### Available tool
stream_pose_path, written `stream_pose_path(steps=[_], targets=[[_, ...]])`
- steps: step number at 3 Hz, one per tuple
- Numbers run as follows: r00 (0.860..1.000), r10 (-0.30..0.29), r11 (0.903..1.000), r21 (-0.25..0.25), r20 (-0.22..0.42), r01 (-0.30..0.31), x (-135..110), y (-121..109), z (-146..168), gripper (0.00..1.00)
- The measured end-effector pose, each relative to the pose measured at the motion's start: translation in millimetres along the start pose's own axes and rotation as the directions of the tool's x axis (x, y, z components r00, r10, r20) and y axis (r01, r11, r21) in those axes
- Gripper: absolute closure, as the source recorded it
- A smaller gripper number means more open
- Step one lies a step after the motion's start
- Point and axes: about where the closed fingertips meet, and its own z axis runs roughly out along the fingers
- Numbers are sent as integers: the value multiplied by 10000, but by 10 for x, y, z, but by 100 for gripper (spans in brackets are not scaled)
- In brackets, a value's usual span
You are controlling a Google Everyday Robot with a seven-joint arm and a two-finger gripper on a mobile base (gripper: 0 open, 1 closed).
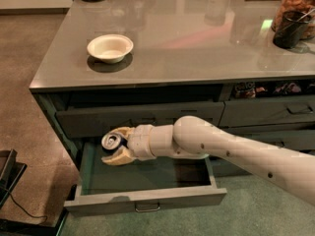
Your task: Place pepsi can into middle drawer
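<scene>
The gripper (110, 146) is hanging over the left end of the open middle drawer (147, 197), at about eight o'clock from the view's centre. Its tan fingers (117, 158) are clamping the pepsi can (111, 141) from either side. The can is roughly upright in the grasp, with its silver top facing up toward the camera. It looks to be above the drawer's dark floor rather than resting on it.

The can is likely handling as light, thin-walled and slick, denting under a hard squeeze. A moderate hold across mid-body is suiting it, and released on its side it may roll.

The drawer's left wall (86, 166) is sitting just beside the can at nine o'clock. The upper drawer front (147, 118) is overhanging close at twelve, and the front panel is lying at six. The open room is running toward three o'clock. The white bowl (110, 47) on the countertop (197, 48) is well apart.
</scene>
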Motion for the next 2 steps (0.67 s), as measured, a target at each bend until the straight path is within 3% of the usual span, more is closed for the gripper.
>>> stream_pose_path(steps=[1,2], targets=[[10000,-25,10000,6,-13,25,-14,-2,-3,100],[10000,61,9999,151,-76,-60,371,77,-20,100]])
